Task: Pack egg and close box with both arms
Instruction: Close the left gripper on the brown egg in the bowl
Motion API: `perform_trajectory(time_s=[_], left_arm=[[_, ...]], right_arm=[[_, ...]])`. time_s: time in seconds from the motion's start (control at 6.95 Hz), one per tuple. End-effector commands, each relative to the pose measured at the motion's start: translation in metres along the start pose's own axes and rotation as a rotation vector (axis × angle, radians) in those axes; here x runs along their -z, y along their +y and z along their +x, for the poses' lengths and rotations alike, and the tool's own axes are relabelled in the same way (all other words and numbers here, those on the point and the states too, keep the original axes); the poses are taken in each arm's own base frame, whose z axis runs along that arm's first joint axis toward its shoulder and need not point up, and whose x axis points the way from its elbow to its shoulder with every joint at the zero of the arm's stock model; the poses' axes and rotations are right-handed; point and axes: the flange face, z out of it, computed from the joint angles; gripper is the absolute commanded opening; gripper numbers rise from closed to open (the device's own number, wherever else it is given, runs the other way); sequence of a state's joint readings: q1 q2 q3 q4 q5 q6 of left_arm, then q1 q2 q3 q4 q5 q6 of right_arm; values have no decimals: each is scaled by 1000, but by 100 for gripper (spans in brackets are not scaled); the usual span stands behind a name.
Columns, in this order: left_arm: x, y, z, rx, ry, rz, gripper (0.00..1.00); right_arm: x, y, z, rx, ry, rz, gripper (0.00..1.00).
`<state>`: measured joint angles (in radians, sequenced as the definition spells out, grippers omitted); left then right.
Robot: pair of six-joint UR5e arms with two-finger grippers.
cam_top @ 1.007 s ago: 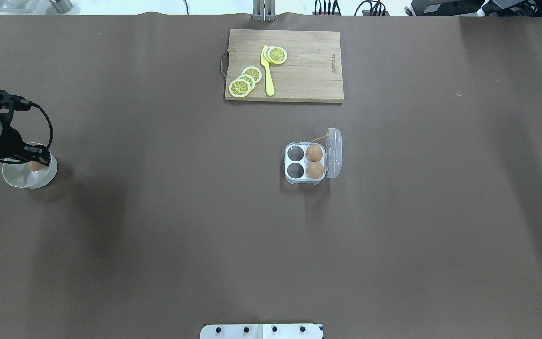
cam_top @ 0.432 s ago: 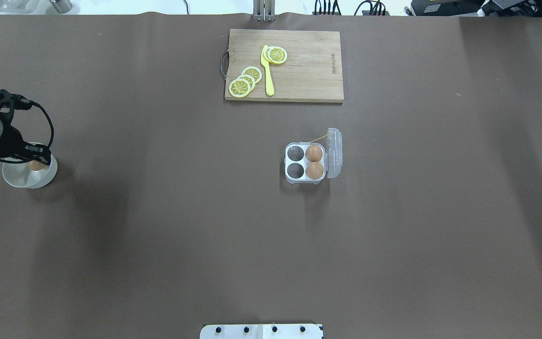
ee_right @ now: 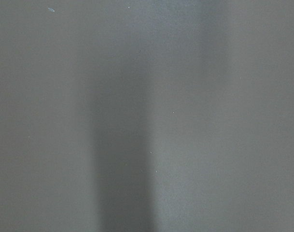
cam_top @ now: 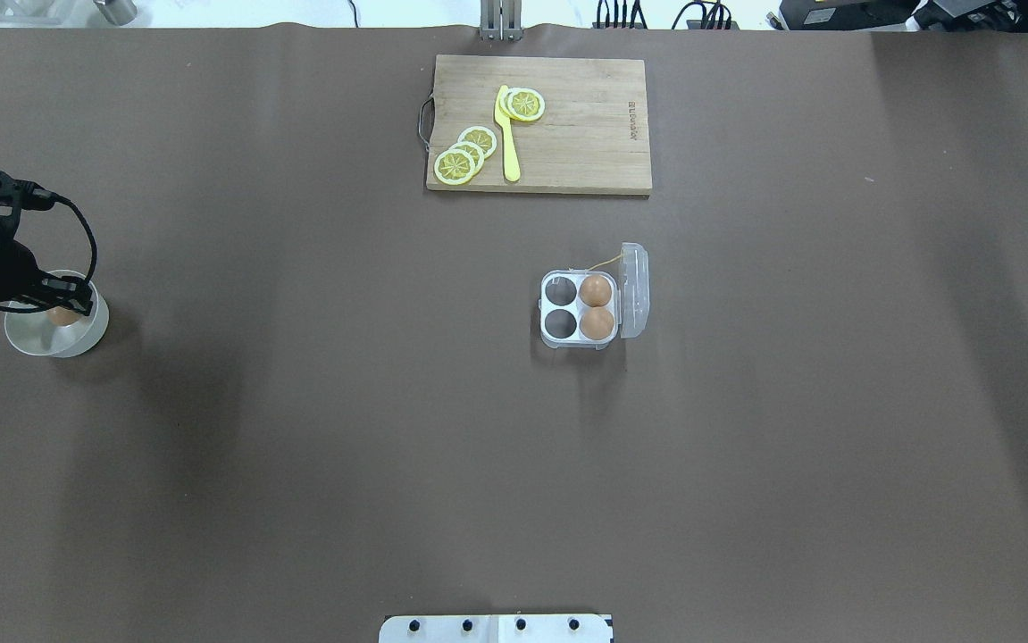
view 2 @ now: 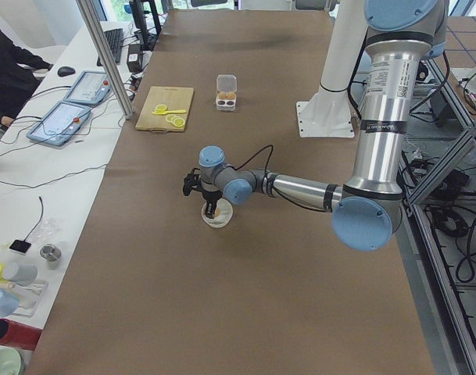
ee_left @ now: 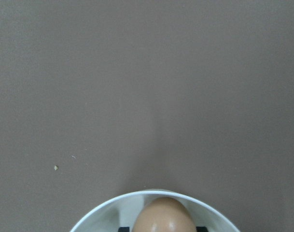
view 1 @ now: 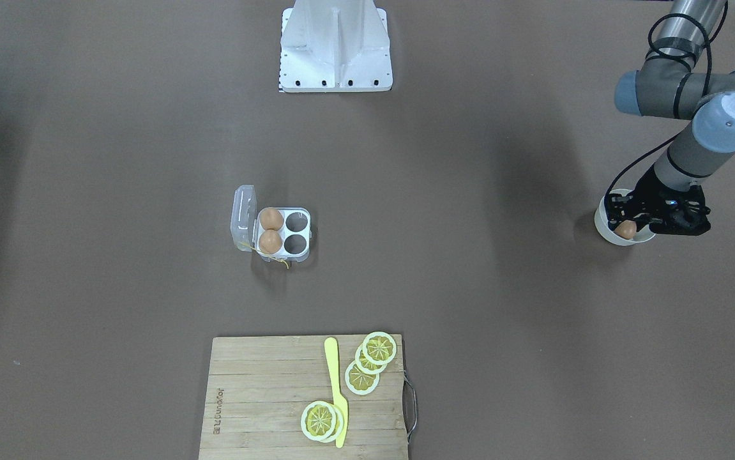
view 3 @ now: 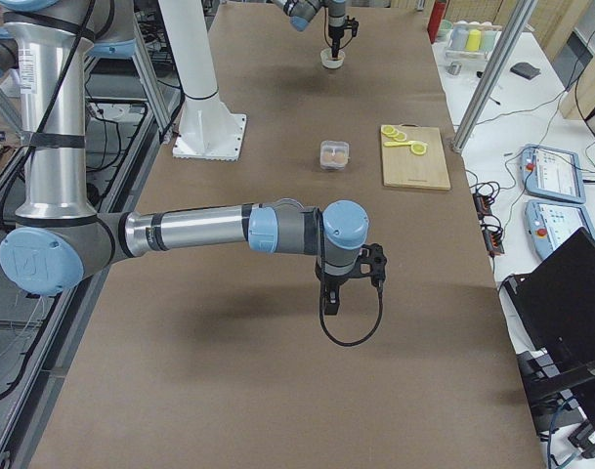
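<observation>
A tan egg (cam_top: 62, 316) sits low in a white bowl (cam_top: 89, 335) at the table's left edge. My left gripper (cam_top: 64, 306) reaches down into the bowl, its black fingertips (ee_left: 125, 228) pressed on either side of the egg (ee_left: 163, 217); it is shut on the egg (view 1: 626, 230). The clear box (cam_top: 577, 306) stands mid-table, with its lid (cam_top: 635, 290) open to the right. Two eggs (cam_top: 596, 290) fill its right cups and its left cups (cam_top: 556, 291) are empty. My right gripper (view 3: 329, 305) shows only in the exterior right view, low over bare table; I cannot tell its state.
A wooden cutting board (cam_top: 576, 134) with lemon slices (cam_top: 455, 165) and a yellow knife (cam_top: 507, 134) lies beyond the box. The white stand (view 1: 335, 45) is at the robot's base. A yellow string (view 1: 274, 257) trails from the box.
My left arm and gripper shifted slightly leftward over the bowl, and the egg moved a little with them. The box and its eggs have not moved.
</observation>
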<state>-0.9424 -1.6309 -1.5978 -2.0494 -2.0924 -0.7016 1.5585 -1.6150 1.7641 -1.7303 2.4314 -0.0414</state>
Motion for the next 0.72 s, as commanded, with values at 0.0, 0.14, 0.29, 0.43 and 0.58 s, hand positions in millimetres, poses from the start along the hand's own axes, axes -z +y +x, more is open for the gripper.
perform_trajectory(time_s=[0.0,0.14,0.29,0.43,0.58], left_arm=[[17,16,-3,-6,9,13,4],[29,29,-6,-11,14,20,2],[52,38,1,-24,38,42,1],[74,36,12,-40,58,82,0],[87,16,38,-59,89,127,0]], right_arm=[[0,-1,0,1,0,1,100],[1,0,0,-2,0,2,100],[1,0,0,-2,-1,2,100],[1,0,0,-3,-1,2,100],[1,-1,-1,-3,-1,2,100]])
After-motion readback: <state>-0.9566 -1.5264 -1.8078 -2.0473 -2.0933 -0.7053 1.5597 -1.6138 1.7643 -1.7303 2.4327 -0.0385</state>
